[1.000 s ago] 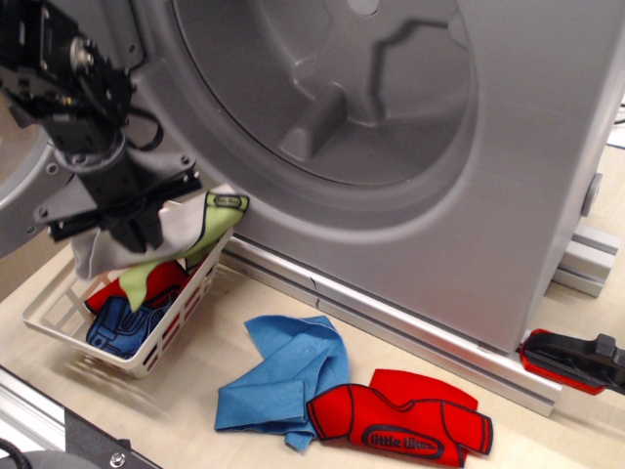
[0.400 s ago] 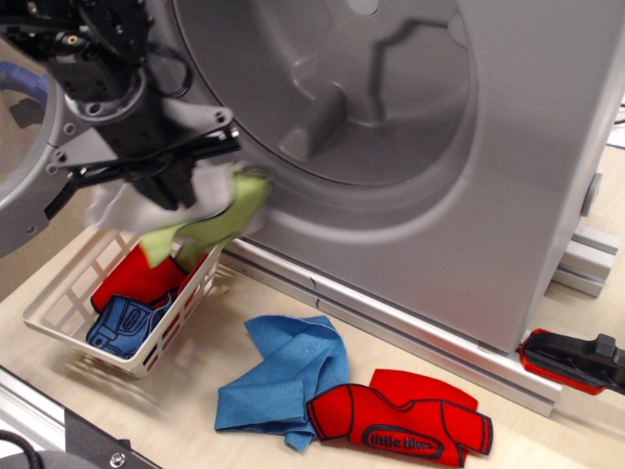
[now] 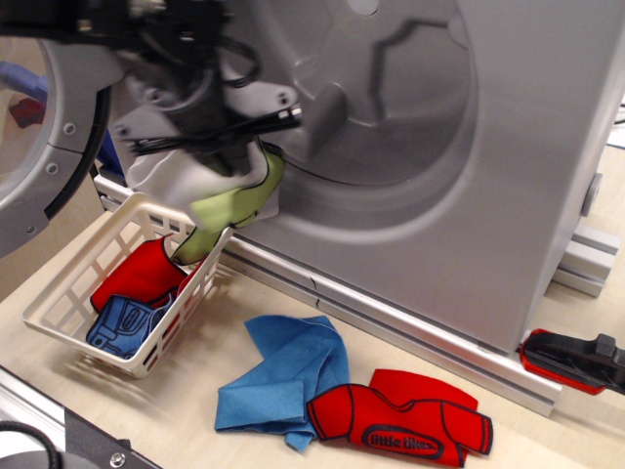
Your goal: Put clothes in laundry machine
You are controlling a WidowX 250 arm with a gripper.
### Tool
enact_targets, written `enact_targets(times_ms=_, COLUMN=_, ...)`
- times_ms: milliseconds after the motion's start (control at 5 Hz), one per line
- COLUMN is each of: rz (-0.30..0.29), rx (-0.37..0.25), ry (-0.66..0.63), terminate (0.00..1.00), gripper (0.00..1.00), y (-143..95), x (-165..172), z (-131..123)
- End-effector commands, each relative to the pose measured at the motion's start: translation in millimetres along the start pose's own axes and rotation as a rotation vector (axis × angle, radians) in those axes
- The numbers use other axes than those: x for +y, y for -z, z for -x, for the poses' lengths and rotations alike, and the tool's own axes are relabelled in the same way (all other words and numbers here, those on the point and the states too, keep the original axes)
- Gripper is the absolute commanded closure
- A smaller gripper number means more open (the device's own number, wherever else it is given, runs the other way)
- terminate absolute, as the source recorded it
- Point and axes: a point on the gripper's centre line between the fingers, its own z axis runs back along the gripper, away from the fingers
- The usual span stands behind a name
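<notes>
Nearest the camera, on the table point(image 3: 176, 410): blue cloth point(image 3: 283, 376) and red "little tikes" shirt point(image 3: 400, 425), touching each other, both outside the machine, untouched. White slotted basket point(image 3: 88, 293) to their left holds a red piece point(image 3: 137, 278) and a blue printed piece point(image 3: 122, 322).

Above the basket's far edge, gripper point(image 3: 229, 161) is clamped on the white shirt with lime-green front point(image 3: 229, 200). Frame is motion-blurred there, so exact finger placement is hard to read. The shirt hangs well below the jaws, lower hem just over the basket rim, level with the drum lip of the laundry machine point(image 3: 527, 176).

Risks as I see them:
- Grip looks to be on the middle of the shirt; most of the fabric dangles. Fast swing could pull it free, and it drops back into the basket or onto the table.
- Hanging tail sits below the drum opening edge. If the arm goes in without more height, the tail drags on the lip and ends up draped half out.
- Gripper body is close to the drum rim and the open door point(image 3: 39, 147); a tight path could clip either.
- Releasing too shallow means the shirt slides out.
</notes>
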Motion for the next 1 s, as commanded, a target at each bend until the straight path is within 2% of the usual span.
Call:
enact_targets(times_ms=0, rz=0.066, rx=-0.112, ry=-0.016, terminate=0.0, gripper=1.0, y=10, x=-47, z=-39)
enact_targets(times_ms=400, rz=0.106, rx=-0.189, ry=-0.013, terminate=0.0, gripper=1.0, y=20, x=-90, z=-71)
enact_targets(times_ms=600, rz=0.085, rx=-0.198, ry=-0.026, terminate=0.0, gripper=1.0, y=36, x=-94, z=-87)
enact_targets(times_ms=800, rz=0.121, rx=-0.165, ry=-0.047, terminate=0.0, gripper=0.0, y=48, x=-89, z=-88)
